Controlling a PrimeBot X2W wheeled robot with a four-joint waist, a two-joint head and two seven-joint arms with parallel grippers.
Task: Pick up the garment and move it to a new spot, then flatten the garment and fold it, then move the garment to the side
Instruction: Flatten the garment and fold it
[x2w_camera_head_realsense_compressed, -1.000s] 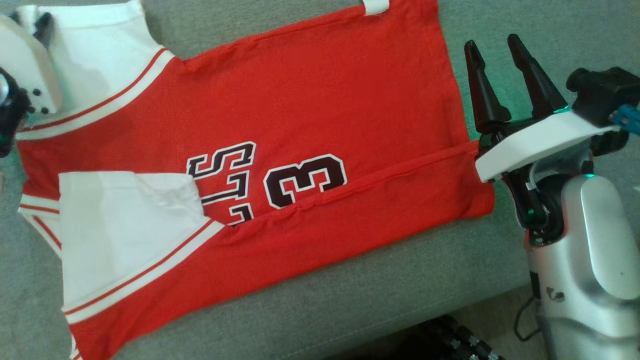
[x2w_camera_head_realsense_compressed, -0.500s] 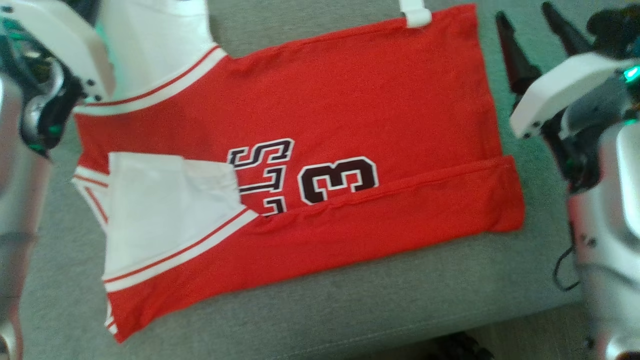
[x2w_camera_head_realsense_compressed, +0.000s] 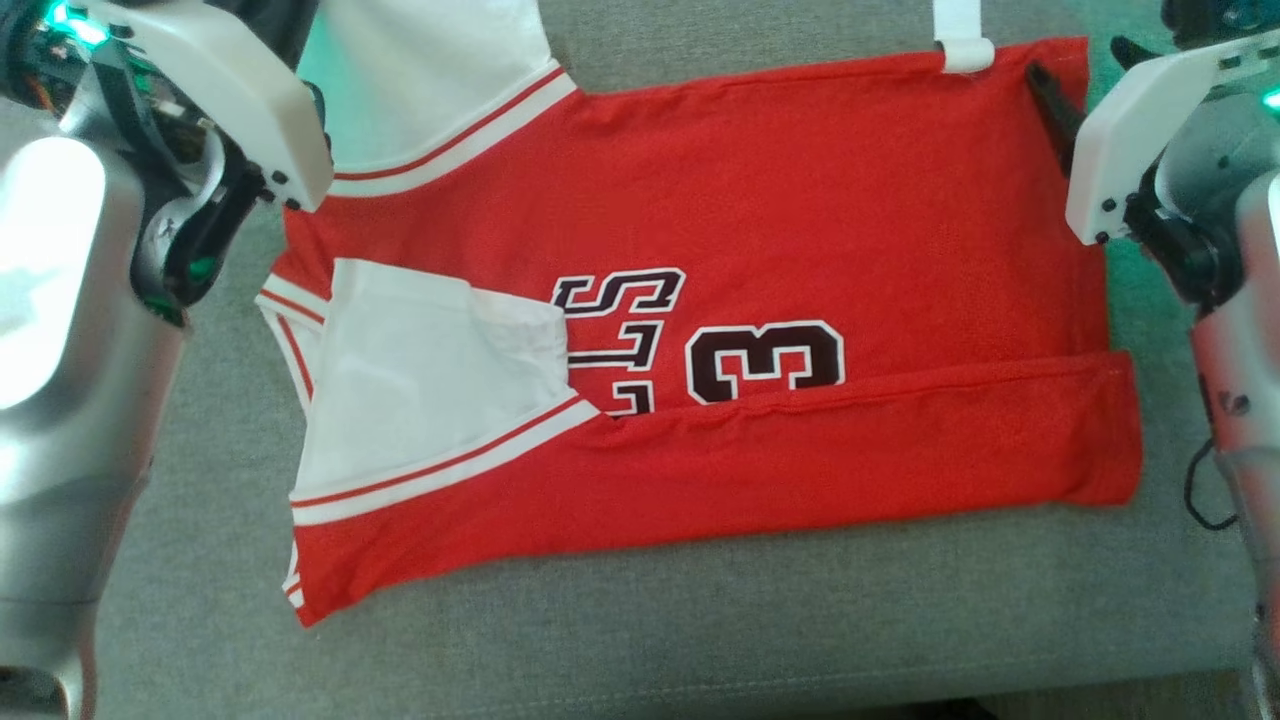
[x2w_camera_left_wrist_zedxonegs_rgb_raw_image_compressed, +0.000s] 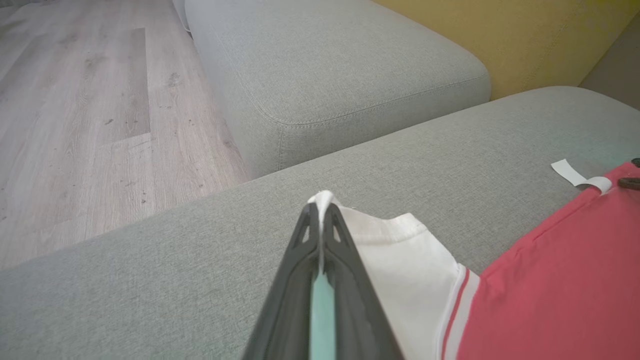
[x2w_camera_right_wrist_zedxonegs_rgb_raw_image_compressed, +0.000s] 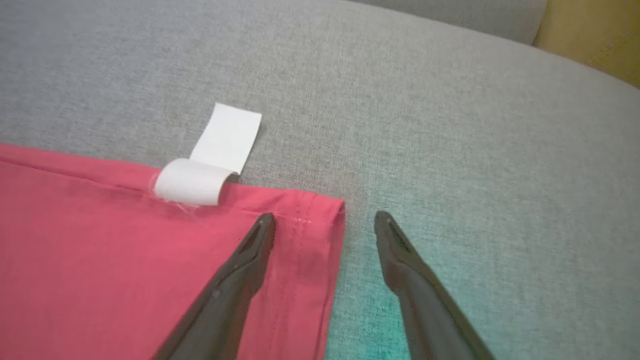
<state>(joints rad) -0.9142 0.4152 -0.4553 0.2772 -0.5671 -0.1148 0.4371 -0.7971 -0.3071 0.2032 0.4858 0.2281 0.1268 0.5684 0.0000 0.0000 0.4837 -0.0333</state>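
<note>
Two claws sit at the far corners of one red garment, which lies flat on the grey sofa cushion. Its near long edge is folded over, and the white near sleeve is tucked across it at 8 o'clock. Farther back, at 10 o'clock, the left claw is clenched on the tip of the white far sleeve. At 2 o'clock the right claw stands released, straddling the hem corner just beside a white tag.
</note>
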